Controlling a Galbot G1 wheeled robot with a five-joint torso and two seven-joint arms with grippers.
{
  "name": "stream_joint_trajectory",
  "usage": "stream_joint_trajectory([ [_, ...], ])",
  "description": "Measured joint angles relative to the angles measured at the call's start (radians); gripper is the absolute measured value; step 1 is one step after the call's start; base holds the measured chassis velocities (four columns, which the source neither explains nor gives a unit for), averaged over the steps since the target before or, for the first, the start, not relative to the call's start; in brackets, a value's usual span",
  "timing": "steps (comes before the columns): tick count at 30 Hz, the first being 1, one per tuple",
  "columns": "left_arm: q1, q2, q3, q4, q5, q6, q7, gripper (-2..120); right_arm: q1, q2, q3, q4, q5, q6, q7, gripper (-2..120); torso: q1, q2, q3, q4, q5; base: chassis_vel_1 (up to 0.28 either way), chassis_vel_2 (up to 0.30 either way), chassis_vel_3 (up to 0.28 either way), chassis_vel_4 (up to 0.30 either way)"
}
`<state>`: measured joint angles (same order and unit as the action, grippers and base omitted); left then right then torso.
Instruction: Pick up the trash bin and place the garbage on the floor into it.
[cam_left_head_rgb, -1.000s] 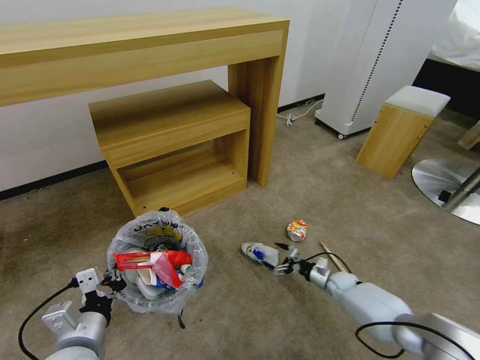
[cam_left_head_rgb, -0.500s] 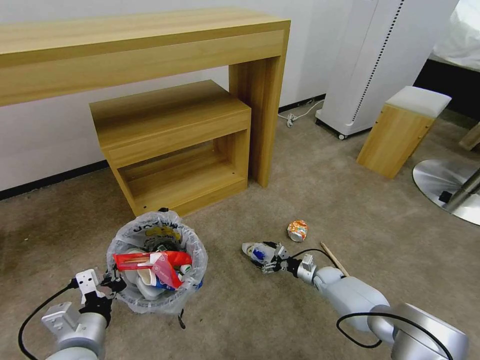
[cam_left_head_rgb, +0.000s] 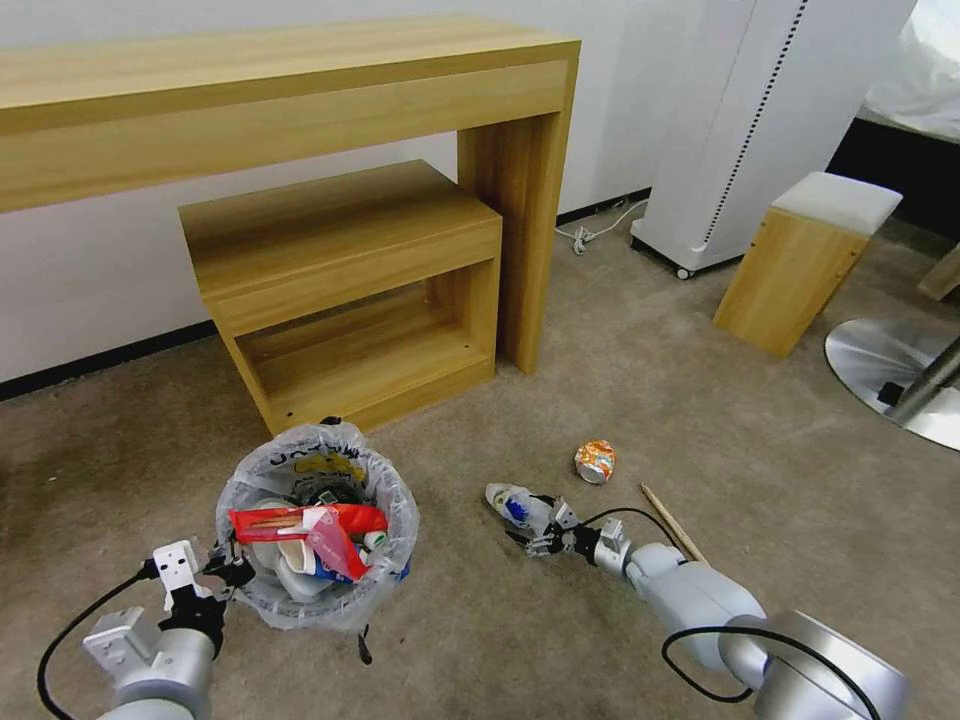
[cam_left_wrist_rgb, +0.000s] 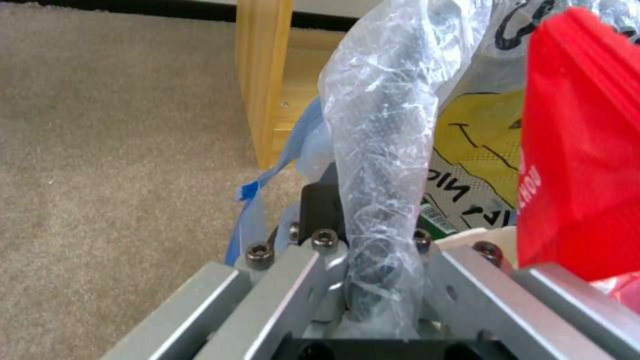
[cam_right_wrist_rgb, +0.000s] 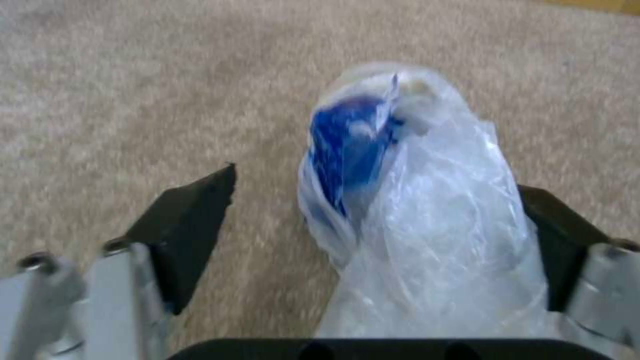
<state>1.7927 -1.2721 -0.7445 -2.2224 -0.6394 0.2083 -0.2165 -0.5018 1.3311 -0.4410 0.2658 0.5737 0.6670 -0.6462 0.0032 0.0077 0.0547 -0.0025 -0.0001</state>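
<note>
right gripper (cam_left_head_rgb: 541, 533) advanced from beside the clear plastic bag (cam_left_head_rgb: 516, 505) to straddling it, fingers spread either side, right arm drawn lower and nearer

We see a long wooden desk (cam_left_head_rgb: 290, 90) against the white wall, with a lower open shelf unit (cam_left_head_rgb: 345, 290) tucked beneath it. To the right stand a white appliance (cam_left_head_rgb: 760, 120), a white-cushioned wooden stool (cam_left_head_rgb: 805, 262), and a round metal base (cam_left_head_rgb: 890, 375).

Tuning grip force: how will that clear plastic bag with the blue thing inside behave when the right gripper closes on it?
The bag looks thin and crinkled, so probably floppy, light and crushable. It may slip between the open right gripper.
</note>
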Motion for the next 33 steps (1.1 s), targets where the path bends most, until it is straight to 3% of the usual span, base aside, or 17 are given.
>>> stream_joint_trajectory([
  [2, 0.001, 0.000, -0.001, -0.001, 0.000, 0.000, 0.000, 1, 0.000, 0.003, 0.004, -0.003, -0.003, 0.002, 0.000, 80, 0.000, 0.000, 0.000, 0.0000, 0.0001, 0.000, 0.000, 0.000, 0.000],
  [3, 0.001, -0.001, -0.001, -0.001, 0.000, -0.002, 0.000, 1, 0.000, 0.005, 0.008, -0.004, -0.006, 0.005, 0.000, 72, 0.000, 0.000, 0.000, 0.0001, 0.0001, 0.000, 0.000, 0.000, 0.000],
  [12, -0.002, -0.001, 0.000, 0.005, -0.006, -0.006, 0.000, 1, -0.008, -0.003, 0.022, 0.007, -0.009, 0.018, -0.003, 43, 0.000, 0.000, 0.000, 0.0001, 0.0001, 0.000, 0.000, 0.000, 0.000],
  [14, -0.006, 0.001, 0.000, 0.008, -0.010, -0.006, 0.000, 1, -0.017, -0.011, 0.028, 0.015, -0.009, 0.022, -0.005, 32, 0.000, 0.000, 0.000, 0.0000, 0.0001, 0.000, 0.000, 0.000, 0.000],
  [16, -0.007, 0.002, 0.000, 0.009, -0.011, -0.006, 0.000, 1, -0.018, -0.013, 0.029, 0.016, -0.009, 0.024, -0.006, 30, 0.000, 0.000, 0.000, 0.0000, 0.0000, 0.000, 0.000, 0.000, 0.000],
  [18, -0.012, 0.002, 0.003, 0.014, -0.012, -0.007, -0.001, 1, -0.025, -0.021, 0.038, 0.027, -0.009, 0.030, -0.013, 17, 0.000, 0.000, 0.000, 0.0000, 0.0001, 0.000, 0.000, 0.000, 0.000],
  [20, -0.013, 0.002, 0.003, 0.014, -0.013, -0.007, -0.001, 1, -0.025, -0.022, 0.038, 0.028, -0.009, 0.030, -0.013, 15, 0.000, 0.000, 0.000, 0.0000, 0.0001, 0.000, 0.000, 0.000, 0.000],
  [22, -0.016, 0.002, 0.004, 0.017, -0.013, -0.007, -0.002, 1, -0.035, -0.041, 0.041, 0.057, -0.002, 0.035, -0.022, 2, 0.000, 0.000, 0.000, 0.0000, 0.0002, 0.000, 0.000, 0.000, 0.000],
  [24, -0.017, 0.003, 0.004, 0.017, -0.013, -0.007, -0.002, 1, -0.037, -0.044, 0.042, 0.063, 0.002, 0.036, -0.023, 0, 0.000, 0.000, 0.000, 0.0000, 0.0001, 0.000, 0.000, 0.000, 0.000],
  [26, -0.018, 0.004, 0.004, 0.022, -0.013, -0.007, -0.002, 1, -0.046, -0.067, 0.041, 0.109, 0.027, 0.041, -0.036, 0, 0.000, 0.000, 0.000, -0.0001, 0.0002, 0.000, 0.000, 0.000, 0.000],
  [30, -0.021, 0.007, 0.000, 0.039, -0.012, -0.007, -0.003, 1, -0.074, -0.195, 0.011, 0.337, 0.157, 0.040, -0.034, 0, 0.000, 0.000, 0.000, 0.0002, 0.0004, 0.000, 0.000, 0.000, 0.000],
  [31, -0.021, 0.007, 0.000, 0.039, -0.012, -0.007, -0.003, 1, -0.074, -0.195, 0.011, 0.337, 0.157, 0.040, -0.034, 0, 0.000, 0.000, 0.000, 0.0002, 0.0004, 0.000, 0.000, 0.000, 0.000],
  [33, -0.025, 0.014, -0.003, 0.048, -0.012, -0.007, -0.004, 1, -0.081, -0.287, 0.001, 0.489, 0.210, 0.034, -0.013, 0, 0.000, 0.000, 0.000, -0.0007, -0.0003, 0.000, 0.000, 0.000, 0.000],
])
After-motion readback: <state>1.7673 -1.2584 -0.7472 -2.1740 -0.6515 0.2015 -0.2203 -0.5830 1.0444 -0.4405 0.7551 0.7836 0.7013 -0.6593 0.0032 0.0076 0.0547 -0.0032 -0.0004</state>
